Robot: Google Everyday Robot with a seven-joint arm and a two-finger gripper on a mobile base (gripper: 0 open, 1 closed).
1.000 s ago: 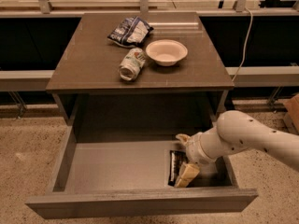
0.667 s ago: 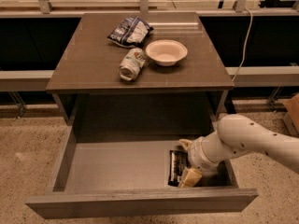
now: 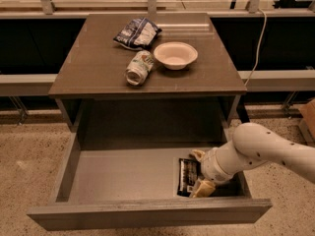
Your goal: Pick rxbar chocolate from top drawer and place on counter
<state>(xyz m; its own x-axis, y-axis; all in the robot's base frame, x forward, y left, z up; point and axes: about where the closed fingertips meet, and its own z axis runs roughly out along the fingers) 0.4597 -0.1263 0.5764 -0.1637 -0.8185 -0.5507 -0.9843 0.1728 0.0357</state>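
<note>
The rxbar chocolate lies flat on the floor of the top drawer, near the front right corner, with its long axis running front to back. It is a black wrapper with pale print. The hand is just at its right edge, with its two fingers spread, one toward each end of the bar. The counter is above.

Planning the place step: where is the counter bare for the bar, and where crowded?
Bare: left side of the counter, edge to can and chip bag; the front strip before can and bowl; a strip right of the bowl. Crowded: back middle, where those three cluster. The gripper is low in the top drawer by the rxbar chocolate.
</note>
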